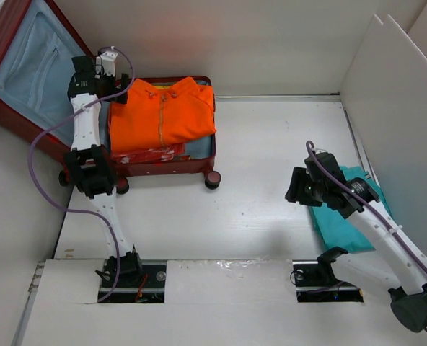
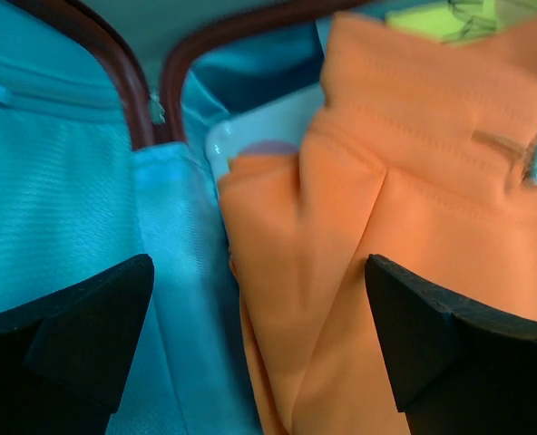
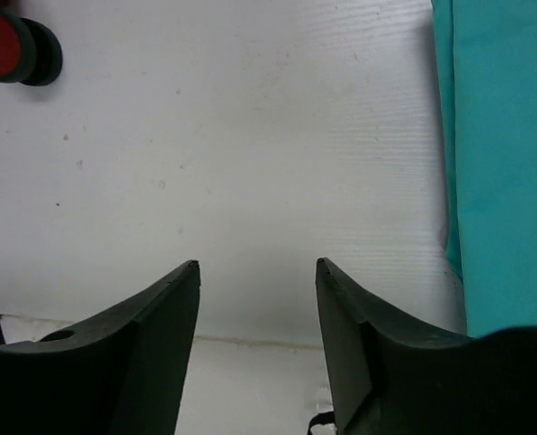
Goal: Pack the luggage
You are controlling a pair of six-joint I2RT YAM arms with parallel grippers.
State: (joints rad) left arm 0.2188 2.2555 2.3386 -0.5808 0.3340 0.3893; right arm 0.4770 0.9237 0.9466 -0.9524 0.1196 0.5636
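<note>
The luggage (image 1: 166, 168), a dark red hard-shell suitcase, lies open at the back left, its lid (image 1: 26, 68) lined in light blue. A folded orange jacket (image 1: 163, 112) fills the base on top of a red patterned item (image 1: 152, 153). My left gripper (image 1: 121, 78) hangs at the jacket's left edge. In the left wrist view it (image 2: 259, 313) is open wide, with the orange fabric (image 2: 395, 199) and the blue lining (image 2: 60, 208) below its jaws and nothing pinched. My right gripper (image 1: 295, 187) is open over bare table (image 3: 250, 163), holding nothing (image 3: 258, 265), beside a teal cloth (image 1: 347, 216) (image 3: 504, 163).
A suitcase wheel (image 1: 212, 179) (image 3: 5, 50) stands on the table between the two arms. White foam boards (image 1: 394, 94) wall off the right side just behind the teal cloth. A yellow-green item (image 2: 432, 18) peeks out behind the jacket's collar.
</note>
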